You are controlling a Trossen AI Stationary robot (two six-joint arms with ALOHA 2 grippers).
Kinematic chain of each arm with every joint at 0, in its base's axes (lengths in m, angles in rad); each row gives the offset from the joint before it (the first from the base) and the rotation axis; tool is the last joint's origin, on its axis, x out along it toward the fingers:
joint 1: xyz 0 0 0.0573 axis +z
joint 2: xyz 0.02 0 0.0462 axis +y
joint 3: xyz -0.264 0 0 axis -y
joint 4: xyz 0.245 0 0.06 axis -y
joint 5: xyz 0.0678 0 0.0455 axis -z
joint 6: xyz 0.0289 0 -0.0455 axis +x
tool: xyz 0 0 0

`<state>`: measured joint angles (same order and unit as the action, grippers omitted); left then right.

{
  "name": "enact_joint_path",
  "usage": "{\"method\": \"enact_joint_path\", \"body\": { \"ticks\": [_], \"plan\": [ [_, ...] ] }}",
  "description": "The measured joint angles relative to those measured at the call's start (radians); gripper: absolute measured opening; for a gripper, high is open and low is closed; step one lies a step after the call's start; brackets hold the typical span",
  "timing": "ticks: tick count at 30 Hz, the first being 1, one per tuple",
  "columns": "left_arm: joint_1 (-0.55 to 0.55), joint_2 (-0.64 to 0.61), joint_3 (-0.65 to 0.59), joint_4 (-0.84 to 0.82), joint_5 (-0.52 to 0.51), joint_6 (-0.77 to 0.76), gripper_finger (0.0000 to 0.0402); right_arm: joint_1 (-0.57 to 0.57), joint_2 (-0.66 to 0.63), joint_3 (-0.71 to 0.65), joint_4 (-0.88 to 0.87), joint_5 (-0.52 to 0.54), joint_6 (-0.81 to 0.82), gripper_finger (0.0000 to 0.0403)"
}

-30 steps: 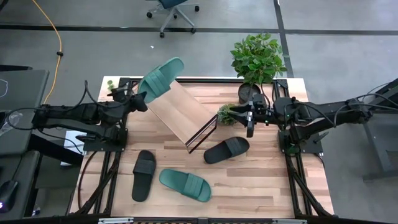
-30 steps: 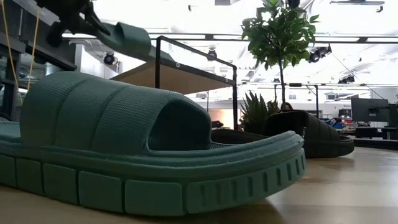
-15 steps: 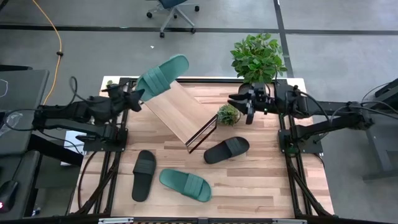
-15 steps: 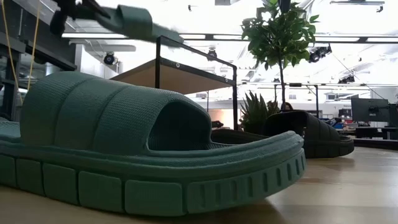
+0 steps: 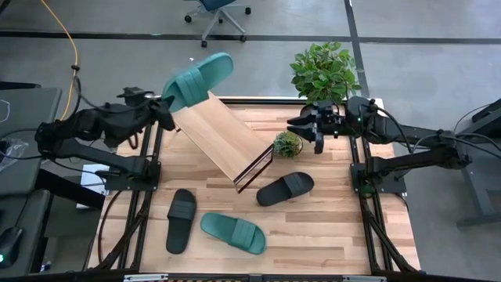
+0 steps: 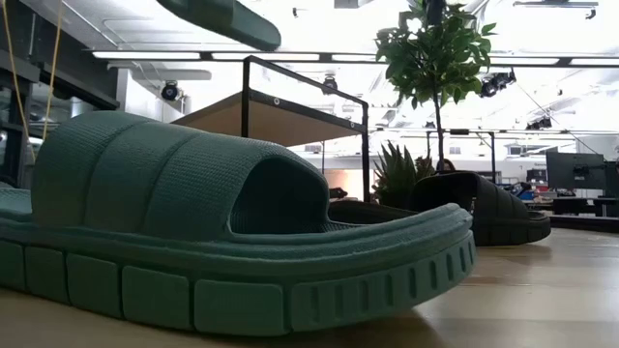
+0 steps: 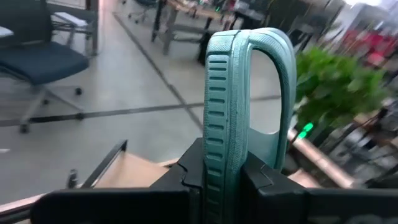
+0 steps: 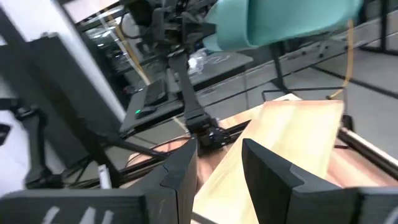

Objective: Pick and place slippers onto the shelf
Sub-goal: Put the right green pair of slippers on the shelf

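A teal slipper (image 5: 197, 80) hangs in the air over the shelf's raised far-left end, with my left gripper (image 5: 165, 107) shut on it; the low view shows it at the top (image 6: 224, 19). The shelf (image 5: 223, 137), a slanted wood board in a black wire frame, stands mid-table. Three slippers lie sole-down on the table: a teal one (image 5: 232, 233) and a black one (image 5: 181, 219) near the front, another black one (image 5: 286, 188) right of the shelf. My right gripper (image 5: 315, 135) is open in the air at the far right, holding nothing. My left gripper pinches the slipper's sole at its toe end between its two fingers (image 7: 186, 180), one on the underside, one on the footbed. It reaches in about level from the table's left. The slipper sticks out beyond the fingers, turned on its edge, clear of the shelf.
A large potted plant (image 5: 325, 74) stands at the far right corner, and a small green plant (image 5: 287, 143) sits between the shelf and my right gripper. Bare wood shows along the right and near right of the tabletop (image 5: 352, 235).
My left gripper has risen and drawn back a little toward the table's left and far edge, rolling its wrist; the teal slipper has gone up with it, well above the shelf's upper end. My right gripper has swung toward the far edge, staying open.
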<state>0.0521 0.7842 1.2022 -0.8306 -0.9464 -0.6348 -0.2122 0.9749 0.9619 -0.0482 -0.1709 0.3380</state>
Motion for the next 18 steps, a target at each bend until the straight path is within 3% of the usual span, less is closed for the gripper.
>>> {"method": "enact_joint_path", "body": {
  "ticks": [10, 18],
  "plan": [
    [0.0, 0.137, 0.115, -0.171, 0.015, -0.009, 0.0026, -0.054, 0.0, 0.0, 0.0, -0.171, 0.002, 0.0119],
    [0.0, 0.136, 0.063, -0.254, 0.003, -0.375, 0.0026, -0.094, -0.012, 0.0, 0.009, -0.187, -0.005, 0.0119]
  ]
}}
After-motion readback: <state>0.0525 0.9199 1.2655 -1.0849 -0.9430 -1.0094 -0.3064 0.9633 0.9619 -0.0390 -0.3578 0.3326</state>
